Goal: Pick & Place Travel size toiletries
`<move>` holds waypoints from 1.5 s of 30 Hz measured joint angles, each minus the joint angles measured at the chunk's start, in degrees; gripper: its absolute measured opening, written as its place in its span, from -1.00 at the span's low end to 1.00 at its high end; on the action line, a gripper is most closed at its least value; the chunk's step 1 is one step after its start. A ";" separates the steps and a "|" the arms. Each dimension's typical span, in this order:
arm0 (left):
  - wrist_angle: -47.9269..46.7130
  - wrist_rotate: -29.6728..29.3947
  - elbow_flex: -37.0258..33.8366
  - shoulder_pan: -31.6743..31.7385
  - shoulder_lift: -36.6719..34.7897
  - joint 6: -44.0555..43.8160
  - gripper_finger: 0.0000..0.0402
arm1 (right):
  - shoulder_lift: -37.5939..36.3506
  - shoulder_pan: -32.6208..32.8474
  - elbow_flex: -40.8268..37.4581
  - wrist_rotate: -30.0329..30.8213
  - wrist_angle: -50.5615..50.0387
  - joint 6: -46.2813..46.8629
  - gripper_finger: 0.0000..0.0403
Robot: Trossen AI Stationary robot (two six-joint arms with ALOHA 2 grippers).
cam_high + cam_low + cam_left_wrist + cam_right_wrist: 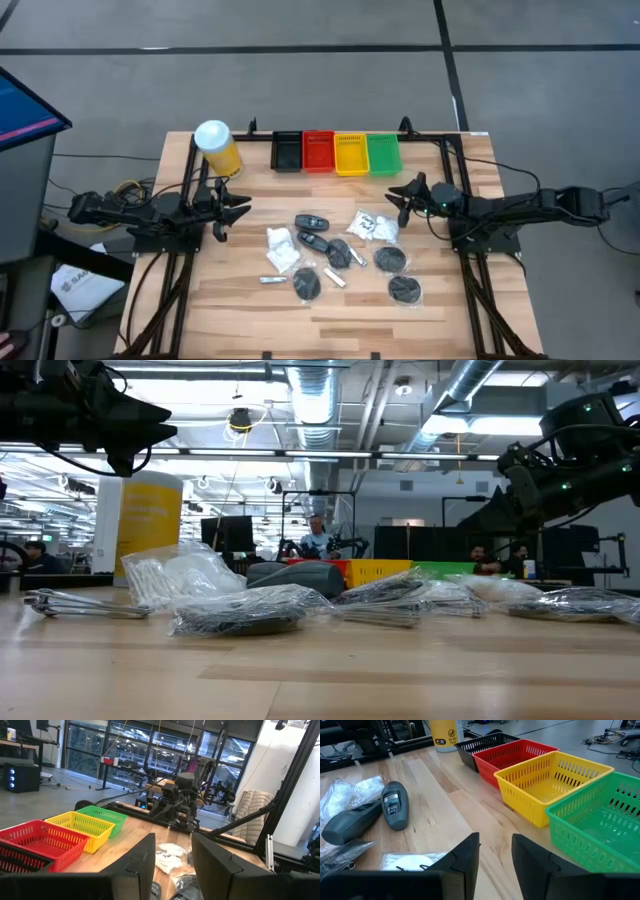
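Observation:
The travel size toiletries lie loose in the middle of the wooden table: dark grey oval bottles (312, 222) (395, 805), white sachets (282, 248) (167, 857), flat black discs (390, 260) and thin silver tubes (273, 281). My left gripper (235, 210) (173, 865) hovers open at the table's left side, pointing level toward the pile with nothing between its fingers. Opposite it, my right gripper (400, 195) (495, 865) hovers open at the right side near the green tray, also with nothing between its fingers. Both are above the table and clear of the items.
A row of small trays stands at the far edge: black (287, 152), red (318, 152), yellow (351, 153) and green (383, 152). A tall yellow canister (216, 148) with a white lid stands at the far left. Bare wood lies along the near edge (330, 330).

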 joint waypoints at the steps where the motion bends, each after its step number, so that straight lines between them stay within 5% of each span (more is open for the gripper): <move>1: 0.00 0.00 -0.01 0.00 0.00 0.00 -0.41 | 0.00 -0.01 0.00 0.01 0.00 0.00 -0.47; 15: 0.78 1.92 -0.01 0.02 4.79 -1.68 -0.41 | 0.00 0.00 0.00 0.00 0.00 0.00 -0.47; 33: 19.82 3.93 12.20 0.02 55.51 4.83 -0.41 | 0.00 -0.02 0.00 0.02 0.20 -0.02 -0.47; 45: 20.92 7.32 21.66 5.16 73.33 12.13 -0.41 | 0.00 -0.02 0.00 0.02 0.20 0.00 -0.47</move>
